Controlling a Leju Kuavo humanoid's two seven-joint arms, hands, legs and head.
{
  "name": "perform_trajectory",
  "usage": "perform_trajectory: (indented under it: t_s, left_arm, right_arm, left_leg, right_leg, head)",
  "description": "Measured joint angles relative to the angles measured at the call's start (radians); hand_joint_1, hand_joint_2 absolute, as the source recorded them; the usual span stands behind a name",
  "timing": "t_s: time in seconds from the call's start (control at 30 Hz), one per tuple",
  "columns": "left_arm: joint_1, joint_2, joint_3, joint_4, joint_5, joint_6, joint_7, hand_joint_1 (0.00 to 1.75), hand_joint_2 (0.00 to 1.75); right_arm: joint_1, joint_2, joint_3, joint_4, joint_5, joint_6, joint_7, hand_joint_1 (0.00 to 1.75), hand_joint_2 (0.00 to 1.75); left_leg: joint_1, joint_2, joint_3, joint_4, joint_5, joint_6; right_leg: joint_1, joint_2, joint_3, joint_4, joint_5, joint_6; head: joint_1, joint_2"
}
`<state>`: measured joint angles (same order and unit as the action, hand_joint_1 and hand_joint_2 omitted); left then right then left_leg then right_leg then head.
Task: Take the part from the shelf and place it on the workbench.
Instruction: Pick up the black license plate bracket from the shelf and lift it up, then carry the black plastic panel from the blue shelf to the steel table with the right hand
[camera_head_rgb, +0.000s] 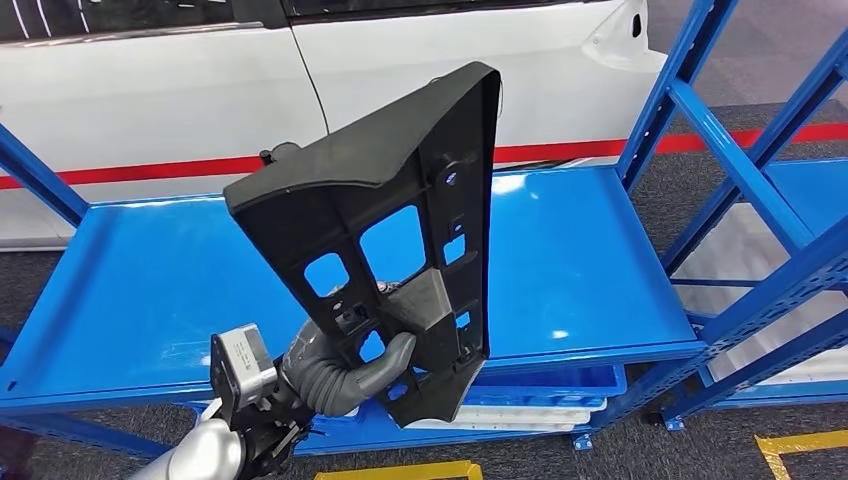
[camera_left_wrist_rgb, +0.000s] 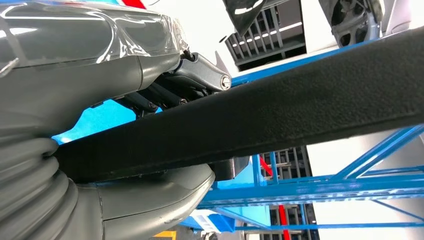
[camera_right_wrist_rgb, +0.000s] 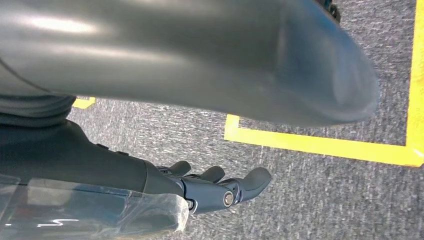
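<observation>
One black part (camera_head_rgb: 400, 220) is held tilted above the blue shelf (camera_head_rgb: 600, 260) by the left hand (camera_head_rgb: 375, 365), fingers clamped on it; right hand (camera_right_wrist_rgb: 210, 187) hangs released over the floor (camera_right_wrist_rgb: 325, 200).

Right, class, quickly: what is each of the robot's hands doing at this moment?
Left hand: grips the black part, lifted above the blue shelf.
Right hand: holds nothing, fingers apart, hanging over the floor.

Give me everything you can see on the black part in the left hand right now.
The black part is a flat, matte, plastic-looking panel with a raised rim, several rectangular cut-outs and small holes. It is lifted off the blue shelf, tilted up and to the right in front of a white car. The left hand grips its lower end, thumb on the near face, fingers behind. Nothing else touches it.
</observation>
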<state>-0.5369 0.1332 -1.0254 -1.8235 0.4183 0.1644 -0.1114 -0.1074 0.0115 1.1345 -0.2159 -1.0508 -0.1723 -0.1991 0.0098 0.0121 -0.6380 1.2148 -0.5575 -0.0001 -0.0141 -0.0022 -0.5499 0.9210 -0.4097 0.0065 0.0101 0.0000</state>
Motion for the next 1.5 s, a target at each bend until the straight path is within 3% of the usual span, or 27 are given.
perform_trajectory:
  t_s: [0.13,0.2,0.3,0.33,0.4,0.47,0.5,0.53,0.57,0.63,0.7,0.77,0.83,0.9,0.97,1.0,1.03,1.07,1.17,1.23,1.3,1.37,1.5]
  left_arm:
    - [-0.001,0.000,-0.004,0.001,0.000,0.000,0.000,1.75,1.75]
    - [-0.001,0.000,-0.005,0.001,0.001,0.000,0.000,1.75,1.75]
    - [-0.001,0.000,-0.007,0.002,0.001,0.001,0.000,1.75,1.75]
    - [-0.001,0.000,-0.007,0.002,0.001,0.002,0.000,1.75,1.75]
    - [-0.001,0.000,-0.009,0.003,0.000,0.005,0.001,1.75,1.75]
    - [0.000,0.000,-0.010,0.005,-0.001,0.010,0.003,1.75,1.75]
    - [0.002,0.000,-0.010,0.006,-0.005,0.013,0.003,1.75,1.75]
    - [0.003,0.000,-0.010,0.007,-0.011,0.017,0.003,1.75,1.75]
    - [0.003,0.001,-0.010,0.008,-0.019,0.022,0.004,1.75,1.75]
    - [0.004,0.001,-0.010,0.008,-0.042,0.036,0.008,1.75,1.75]
    - [0.007,0.002,-0.008,0.008,-0.065,0.051,0.015,1.75,1.75]
    - [0.017,0.004,-0.006,0.008,-0.082,0.064,0.022,1.75,1.75]
    - [0.030,0.010,-0.001,0.007,-0.098,0.077,0.030,1.75,1.75]
    - [0.044,0.021,0.010,0.001,-0.117,0.094,0.044,1.75,1.75]
    - [0.061,0.037,0.024,-0.010,-0.136,0.111,0.062,1.75,1.75]
    - [0.071,0.047,0.033,-0.016,-0.141,0.118,0.070,1.75,1.75]
    - [0.079,0.056,0.041,-0.021,-0.144,0.123,0.077,1.75,1.75]
    - [0.085,0.064,0.049,-0.028,-0.147,0.126,0.083,1.75,1.75]
    - [0.092,0.084,0.073,-0.051,-0.155,0.136,0.094,1.75,1.75]
    - [0.099,0.096,0.089,-0.064,-0.160,0.141,0.098,1.75,1.75]
    - [0.109,0.106,0.100,-0.071,-0.161,0.145,0.101,1.75,1.75]
    - [0.114,0.111,0.109,-0.073,-0.162,0.148,0.101,1.75,1.75]
    - [0.124,0.115,0.120,-0.076,-0.161,0.151,0.101,1.75,1.75]
  right_arm:
    - [-0.001,0.000,0.000,0.000,0.000,0.001,-0.001,0.00,0.00]
    - [-0.002,-0.001,0.000,0.000,0.000,0.001,-0.001,0.00,0.00]
    - [-0.001,-0.002,0.000,0.000,0.001,0.001,-0.002,0.00,0.00]
    - [0.000,-0.002,0.000,0.000,0.001,0.001,-0.002,0.00,0.00]
    - [0.000,-0.003,0.000,0.000,0.001,0.001,-0.002,0.00,0.00]
    - [0.001,-0.003,0.000,0.000,0.001,0.001,-0.002,0.00,0.00]
    - [0.001,-0.003,0.000,0.000,0.002,0.002,-0.002,0.00,0.00]
    - [0.001,-0.003,0.000,0.000,0.002,0.002,-0.002,0.00,0.00]
    - [0.001,-0.003,0.000,0.000,0.003,0.002,-0.001,0.00,0.00]
    - [0.000,-0.004,0.000,0.000,0.006,0.002,0.000,0.00,0.00]
    - [-0.002,-0.004,0.000,0.000,0.011,0.002,0.002,0.00,0.00]
    - [0.000,-0.004,0.000,0.000,0.016,0.002,0.005,0.00,0.00]
    - [0.002,-0.004,0.000,0.000,0.022,0.002,0.006,0.00,0.00]
    - [0.000,-0.002,0.000,0.000,0.030,0.000,0.006,0.00,0.00]
    - [0.000,0.002,0.001,0.000,0.040,-0.005,0.012,0.00,0.00]
    - [0.001,0.005,0.002,0.000,0.045,-0.007,0.015,0.00,0.00]
    - [0.002,0.008,0.003,0.000,0.049,-0.008,0.018,0.00,0.00]
    - [0.003,0.011,0.004,0.000,0.053,-0.010,0.020,0.00,0.00]
    - [0.000,0.021,0.010,0.000,0.062,-0.010,0.023,0.00,0.00]
    - [-0.001,0.027,0.013,0.000,0.067,-0.011,0.025,0.00,0.00]
    - [-0.001,0.030,0.016,0.000,0.068,-0.011,0.028,0.00,0.00]
    - [0.000,0.031,0.018,0.000,0.069,-0.011,0.034,0.00,0.00]
    - [0.000,0.031,0.019,0.000,0.070,-0.011,0.037,0.00,0.00]
  left_leg:
    - [0.006,-0.004,0.134,-0.245,0.099,0.001]
    - [0.003,-0.008,0.153,-0.296,0.110,0.008]
    - [0.001,-0.008,0.141,-0.296,0.122,0.027]
    - [0.002,-0.007,0.137,-0.298,0.128,0.036]
    - [0.004,-0.004,0.127,-0.300,0.138,0.048]
    - [0.002,-0.001,0.116,-0.299,0.146,0.052]
    - [0.001,0.000,0.110,-0.298,0.149,0.051]
    - [0.001,0.000,0.106,-0.297,0.152,0.049]
    - [0.001,0.000,0.103,-0.295,0.155,0.047]
    - [0.000,0.000,0.097,-0.288,0.156,0.040]
    - [-0.005,0.000,0.088,-0.280,0.159,0.031]
    - [-0.006,0.000,0.081,-0.277,0.165,0.019]
    - [-0.001,-0.001,0.069,-0.257,0.147,0.009]
    - [0.002,-0.003,0.031,-0.163,0.080,0.000]
    - [0.002,-0.003,-0.022,-0.019,0.006,-0.006]
    - [0.002,-0.003,-0.036,0.026,-0.011,-0.006]
    - [0.001,-0.003,-0.031,0.034,-0.010,-0.004]
    - [0.000,-0.004,-0.005,-0.003,0.010,0.000]
    - [-0.009,-0.006,0.120,-0.224,0.088,0.023]
    - [-0.015,-0.008,0.146,-0.284,0.102,0.033]
    - [-0.014,-0.009,0.142,-0.289,0.112,0.040]
    - [-0.008,-0.007,0.137,-0.297,0.127,0.048]
    - [-0.007,-0.002,0.118,-0.299,0.144,0.053]
  right_leg:
    - [0.001,0.010,-0.008,0.006,0.006,0.009]
    - [0.004,0.012,-0.016,0.010,0.012,0.018]
    - [0.003,0.012,-0.029,0.015,0.015,0.037]
    - [0.001,0.012,-0.039,0.034,-0.002,0.041]
    - [-0.001,0.010,-0.083,0.141,-0.076,0.046]
    - [-0.002,0.010,-0.135,0.283,-0.148,0.051]
    - [-0.003,0.010,-0.144,0.321,-0.161,0.052]
    - [-0.004,0.010,-0.131,0.315,-0.153,0.053]
    - [-0.005,0.009,-0.099,0.270,-0.130,0.053]
    - [-0.006,0.008,-0.006,0.119,-0.077,0.053]
    - [-0.006,0.008,0.039,0.031,-0.057,0.047]
    - [-0.003,0.009,0.032,0.028,-0.054,0.036]
    - [-0.003,0.009,0.024,0.029,-0.046,0.022]
    - [-0.004,0.008,0.014,0.028,-0.037,0.007]
    - [0.000,0.008,0.004,0.028,-0.029,-0.002]
    - [0.002,0.008,-0.001,0.029,-0.026,-0.004]
    - [0.004,0.008,-0.005,0.029,-0.023,-0.005]
    - [0.007,0.009,-0.009,0.029,-0.019,-0.006]
    - [0.014,0.009,-0.015,0.030,-0.012,-0.002]
    - [0.016,0.007,-0.020,0.031,-0.005,0.006]
    - [0.015,0.006,-0.025,0.031,-0.001,0.017]
    - [0.014,0.006,-0.041,0.063,-0.032,0.027]
    - [0.007,0.007,-0.126,0.290,-0.169,0.044]
  head:
    - [0.000,0.000]
    - [0.000,0.000]
    - [0.000,0.000]
    - [0.001,0.000]
    - [0.002,0.000]
    - [0.002,0.000]
    - [0.002,0.000]
    - [0.002,0.000]
    - [0.002,0.000]
    - [0.003,0.000]
    - [0.002,0.000]
    - [0.001,0.000]
    - [0.000,0.000]
    - [0.000,0.000]
    - [-0.001,0.000]
    - [-0.001,0.000]
    - [-0.001,0.000]
    - [-0.001,0.000]
    - [-0.002,0.000]
    - [-0.001,0.000]
    - [-0.001,0.000]
    - [0.000,0.000]
    - [0.003,0.000]
